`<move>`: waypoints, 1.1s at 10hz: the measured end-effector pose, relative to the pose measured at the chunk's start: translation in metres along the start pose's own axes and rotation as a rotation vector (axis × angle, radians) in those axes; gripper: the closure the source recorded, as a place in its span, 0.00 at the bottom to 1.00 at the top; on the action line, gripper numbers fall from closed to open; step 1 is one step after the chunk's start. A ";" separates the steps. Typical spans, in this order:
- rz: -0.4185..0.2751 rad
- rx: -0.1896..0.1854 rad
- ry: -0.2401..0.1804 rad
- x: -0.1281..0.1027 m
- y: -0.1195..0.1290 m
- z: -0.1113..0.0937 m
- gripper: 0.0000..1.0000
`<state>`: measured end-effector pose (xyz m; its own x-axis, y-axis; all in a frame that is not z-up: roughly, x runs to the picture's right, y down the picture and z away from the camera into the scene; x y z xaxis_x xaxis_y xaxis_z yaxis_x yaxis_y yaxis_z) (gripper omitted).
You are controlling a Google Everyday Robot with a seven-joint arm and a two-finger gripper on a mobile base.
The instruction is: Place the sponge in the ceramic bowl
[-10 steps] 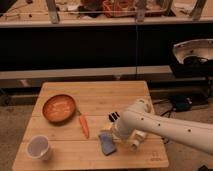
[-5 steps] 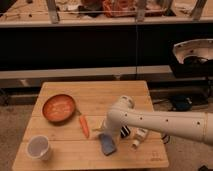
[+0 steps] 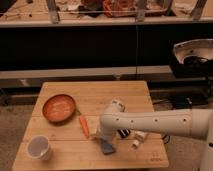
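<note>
The end effector (image 3: 103,136), its grip impossible to tell, sits right over the sponge (image 3: 107,147) near the front edge of the worktop (image 3: 135,95), the ceramic bowl (image 3: 59,108) well apart toward the left edge.

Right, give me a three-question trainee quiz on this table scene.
1. True or false: the sponge already lies in the ceramic bowl.
2. The carrot lies: A) inside the ceramic bowl; B) on the wooden table, between the ceramic bowl and the sponge; C) on top of the sponge.
3. Fill in: the gripper is low over the table's front part, right at the ___.

Key: 1 false; 2 B; 3 sponge.
</note>
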<state>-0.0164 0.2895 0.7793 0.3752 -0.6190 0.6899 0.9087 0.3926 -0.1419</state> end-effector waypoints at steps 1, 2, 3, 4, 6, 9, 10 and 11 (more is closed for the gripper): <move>0.012 -0.013 -0.017 0.000 0.001 0.004 0.29; 0.022 -0.017 -0.023 0.000 0.003 0.006 0.37; 0.050 -0.020 -0.023 0.001 0.006 0.008 0.48; 0.073 -0.019 -0.021 0.002 0.009 0.009 0.57; 0.080 -0.018 -0.022 0.002 0.010 0.008 0.80; 0.076 -0.019 -0.019 0.003 0.011 0.003 0.83; 0.076 -0.018 -0.018 0.003 0.010 0.003 0.76; 0.076 -0.018 -0.018 0.004 0.008 0.000 0.75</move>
<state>-0.0075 0.2903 0.7814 0.4397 -0.5752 0.6897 0.8810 0.4255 -0.2069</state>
